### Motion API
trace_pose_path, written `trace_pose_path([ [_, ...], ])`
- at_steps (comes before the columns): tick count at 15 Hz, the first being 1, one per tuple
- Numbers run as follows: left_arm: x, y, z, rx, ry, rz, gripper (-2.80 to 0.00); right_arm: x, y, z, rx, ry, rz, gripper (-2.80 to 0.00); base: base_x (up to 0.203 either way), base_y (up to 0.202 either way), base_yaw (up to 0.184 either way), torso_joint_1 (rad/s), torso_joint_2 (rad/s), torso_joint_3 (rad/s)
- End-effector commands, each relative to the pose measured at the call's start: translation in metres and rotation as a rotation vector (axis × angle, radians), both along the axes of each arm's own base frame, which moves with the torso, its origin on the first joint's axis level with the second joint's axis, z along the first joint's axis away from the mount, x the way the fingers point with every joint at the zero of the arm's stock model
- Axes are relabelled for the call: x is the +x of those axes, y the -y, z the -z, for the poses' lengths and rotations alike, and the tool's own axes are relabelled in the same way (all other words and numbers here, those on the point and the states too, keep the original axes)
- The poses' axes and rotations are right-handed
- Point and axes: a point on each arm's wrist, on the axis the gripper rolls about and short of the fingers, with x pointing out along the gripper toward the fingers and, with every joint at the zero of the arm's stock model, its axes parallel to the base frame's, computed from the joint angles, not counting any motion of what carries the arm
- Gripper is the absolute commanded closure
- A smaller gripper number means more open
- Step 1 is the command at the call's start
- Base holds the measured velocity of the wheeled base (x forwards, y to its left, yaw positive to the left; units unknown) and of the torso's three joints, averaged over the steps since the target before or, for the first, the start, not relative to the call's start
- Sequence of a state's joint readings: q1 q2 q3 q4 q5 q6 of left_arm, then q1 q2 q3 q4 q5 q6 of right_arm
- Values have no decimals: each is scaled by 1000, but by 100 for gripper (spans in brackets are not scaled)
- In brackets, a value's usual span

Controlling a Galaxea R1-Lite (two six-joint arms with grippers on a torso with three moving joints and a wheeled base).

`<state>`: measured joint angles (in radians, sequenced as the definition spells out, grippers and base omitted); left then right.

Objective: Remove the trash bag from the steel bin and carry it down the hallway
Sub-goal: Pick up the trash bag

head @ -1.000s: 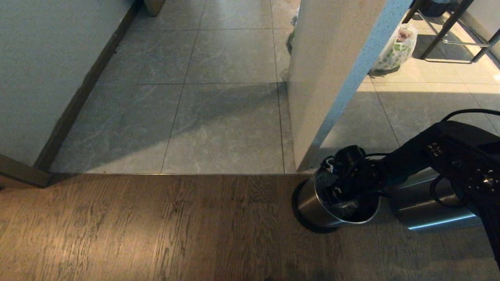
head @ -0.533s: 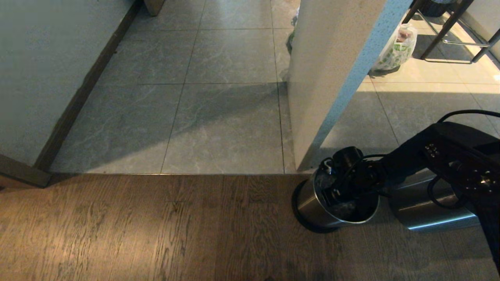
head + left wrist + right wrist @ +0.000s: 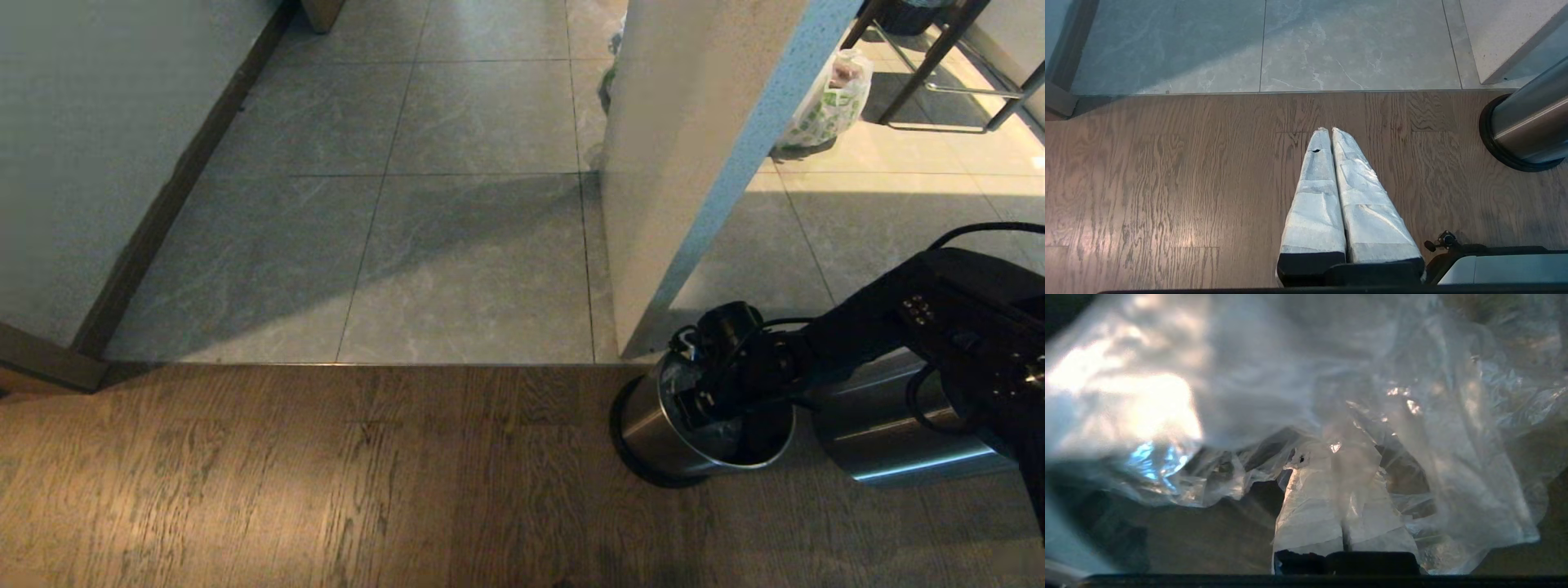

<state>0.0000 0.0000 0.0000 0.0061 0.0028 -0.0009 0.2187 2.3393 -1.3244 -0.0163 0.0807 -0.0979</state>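
trash bag [image 3: 1355,416]: inside steel bin [image 3: 653,425], near right on the wood floor | right gripper [image 3: 1337,451]: down in the bin, fingers pinched together on bag film | step: grasp made | next: lift straight up, clearing the rim

Two steel bins [image 3: 653,420] [image 3: 882,441], one trash bag [image 3: 1412,416], one shopping bag [image 3: 829,102].

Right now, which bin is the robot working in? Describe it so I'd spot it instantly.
At the foot of the white pillar, where tile meets wood floor, stands the steel bin. Unlike the steel cylinder beside it, the right gripper reaches into it.
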Motion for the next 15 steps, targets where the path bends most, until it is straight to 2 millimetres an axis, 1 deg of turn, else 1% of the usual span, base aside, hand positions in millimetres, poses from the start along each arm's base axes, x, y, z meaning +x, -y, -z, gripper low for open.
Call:
trace_pose_path([
  [1,0,0,0,-1,0,0,0,-10,2,-31,15,49,2,0,0,0,0,0,0,0],
  [3,0,0,0,-1,0,0,0,-26,6,-55,22,76,3,0,0,0,0,0,0,0],
  [7,0,0,0,-1,0,0,0,-59,17,-91,30,125,10,0,0,0,0,0,0,0],
  [10,0,0,0,-1,0,0,0,-84,23,-121,43,193,15,0,0,0,0,0,0,0],
  [15,0,0,0,0,1,0,0,-126,39,-183,75,361,40,0,0,0,0,0,0,0],
])
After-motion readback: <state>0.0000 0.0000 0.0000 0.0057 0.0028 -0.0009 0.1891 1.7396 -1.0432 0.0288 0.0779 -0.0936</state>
